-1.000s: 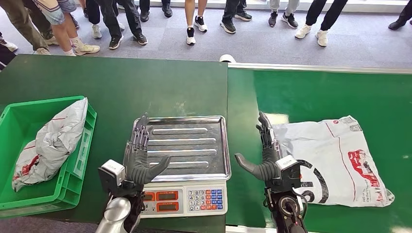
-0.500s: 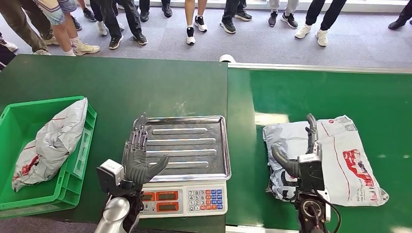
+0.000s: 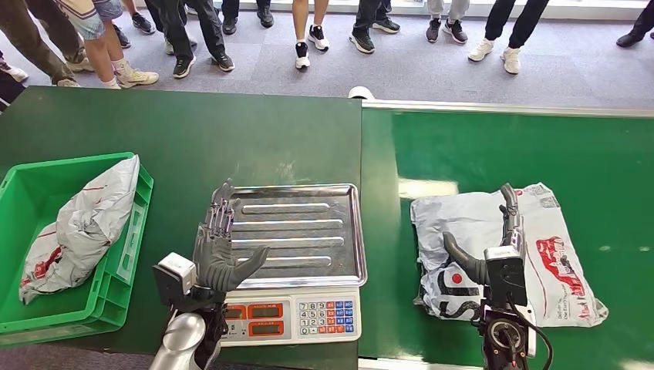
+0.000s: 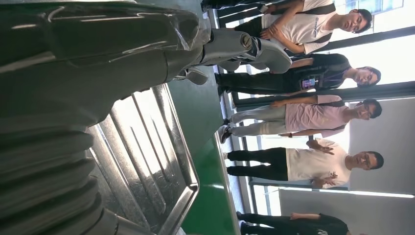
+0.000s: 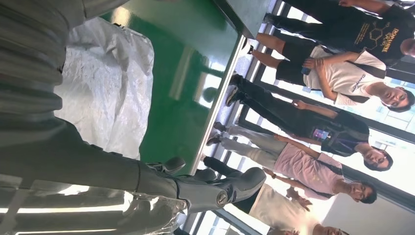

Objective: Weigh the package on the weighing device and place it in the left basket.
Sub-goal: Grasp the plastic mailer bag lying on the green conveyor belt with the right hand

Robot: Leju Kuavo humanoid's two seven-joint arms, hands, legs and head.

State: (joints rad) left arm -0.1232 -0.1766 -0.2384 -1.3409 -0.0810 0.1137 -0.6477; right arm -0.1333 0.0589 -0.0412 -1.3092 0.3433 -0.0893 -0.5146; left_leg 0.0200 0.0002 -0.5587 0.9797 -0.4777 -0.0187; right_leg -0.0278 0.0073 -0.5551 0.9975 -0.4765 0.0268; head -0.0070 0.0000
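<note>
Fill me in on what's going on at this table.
A humanoid robot is weighing parcels. Its right hand is over the grey mailer bag on the green belt, fingers apart, with no grip visible. Its left hand hovers open over the scale's steel tray. The green basket holds another bag.

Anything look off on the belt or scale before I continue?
The package on the green belt lies rumpled, its left edge bunched up by the right robot hand. The scale tray sits bare; nothing looks spilled or damaged.
</note>
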